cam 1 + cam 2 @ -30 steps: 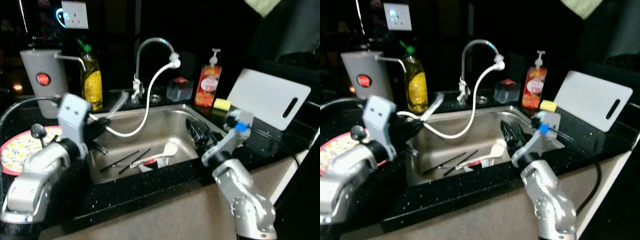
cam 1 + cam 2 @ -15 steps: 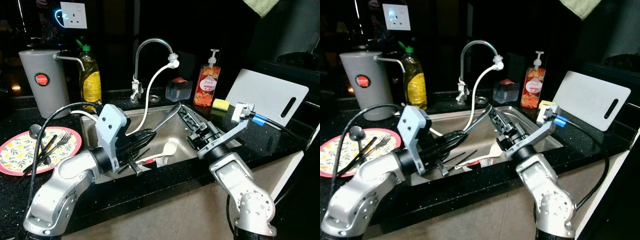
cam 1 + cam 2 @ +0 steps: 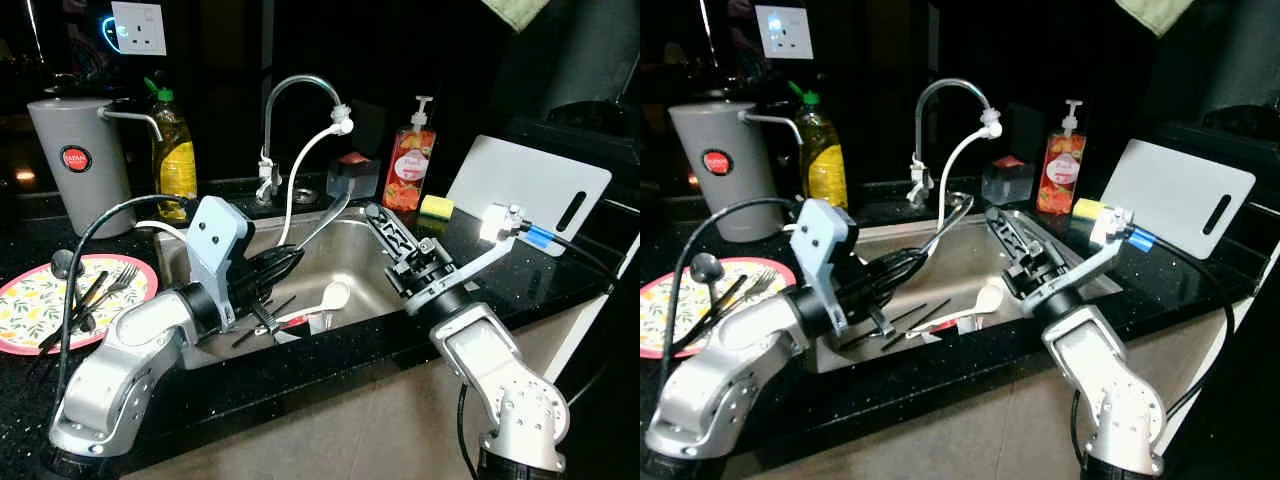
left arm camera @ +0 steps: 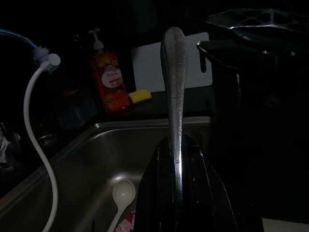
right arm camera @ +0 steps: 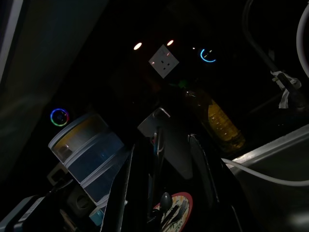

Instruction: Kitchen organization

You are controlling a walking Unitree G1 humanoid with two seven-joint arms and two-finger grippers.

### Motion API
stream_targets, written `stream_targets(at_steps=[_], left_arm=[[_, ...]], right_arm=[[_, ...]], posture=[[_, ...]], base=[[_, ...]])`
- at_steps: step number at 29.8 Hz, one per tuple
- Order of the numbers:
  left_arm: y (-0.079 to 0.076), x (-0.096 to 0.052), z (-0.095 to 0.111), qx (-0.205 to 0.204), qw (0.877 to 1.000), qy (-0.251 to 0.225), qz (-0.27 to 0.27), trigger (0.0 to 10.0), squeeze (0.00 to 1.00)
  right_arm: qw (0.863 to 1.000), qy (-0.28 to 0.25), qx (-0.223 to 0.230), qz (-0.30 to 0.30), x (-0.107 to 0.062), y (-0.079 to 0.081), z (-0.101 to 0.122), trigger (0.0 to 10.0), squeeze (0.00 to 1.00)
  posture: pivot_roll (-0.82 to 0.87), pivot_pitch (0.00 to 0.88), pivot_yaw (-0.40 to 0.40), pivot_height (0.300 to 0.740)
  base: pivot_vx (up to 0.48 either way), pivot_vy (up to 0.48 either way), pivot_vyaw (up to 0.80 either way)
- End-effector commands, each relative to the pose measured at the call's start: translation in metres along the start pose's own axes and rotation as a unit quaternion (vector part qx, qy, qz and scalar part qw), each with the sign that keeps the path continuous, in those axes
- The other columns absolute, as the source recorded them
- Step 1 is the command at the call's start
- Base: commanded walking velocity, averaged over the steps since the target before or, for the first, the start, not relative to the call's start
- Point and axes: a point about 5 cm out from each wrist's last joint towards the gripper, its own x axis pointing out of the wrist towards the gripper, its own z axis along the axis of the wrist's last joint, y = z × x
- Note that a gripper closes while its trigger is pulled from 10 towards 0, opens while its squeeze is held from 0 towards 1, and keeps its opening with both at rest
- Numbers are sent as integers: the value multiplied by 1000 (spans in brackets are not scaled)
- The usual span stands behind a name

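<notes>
Right now your left gripper (image 3: 285, 268) has its jaws clenched on a metal utensil handle (image 4: 174, 87), lifted over the sink (image 3: 350, 235), probably bound for your right gripper. Your right gripper (image 3: 385, 225) hovers beside it; I cannot tell its jaws' state.

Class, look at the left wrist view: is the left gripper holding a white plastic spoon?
No. The left gripper is shut on a metal utensil handle, while the white spoon lies in the sink.

Grey canister (image 3: 80, 165) on the surface is showing a round red badge (image 3: 74, 158); its lettering is too small to read. Red soap bottle (image 4: 110, 79) is carrying a pale label, text blurred.
</notes>
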Motion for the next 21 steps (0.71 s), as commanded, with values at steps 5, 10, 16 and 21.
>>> stream_targets(at_steps=[5, 10, 16, 21], left_arm=[[-8, 5, -2, 6, 1000, -3, -16, 10000, 0], [-15, 9, -2, -2, 999, -9, -31, 10000, 0], [-20, 15, -1, -6, 999, -15, -45, 10000, 0], [-22, 17, -3, -2, 999, -11, -53, 10000, 0]], right_arm=[[1000, 20, 17, 17, 0, 7, -2, 10000, 0], [999, 33, 20, 16, 0, 7, -6, 10000, 0], [999, 39, 22, 5, -1, 4, -10, 10000, 0], [999, 41, 24, 3, -1, 4, -10, 10000, 0]], posture=[[-87, 0, -86, 740], [-85, 0, -85, 740], [-90, 0, -84, 740], [-91, 0, -86, 740]], base=[[0, 0, 0], [0, 0, 0], [0, 0, 0], [0, 0, 0]])
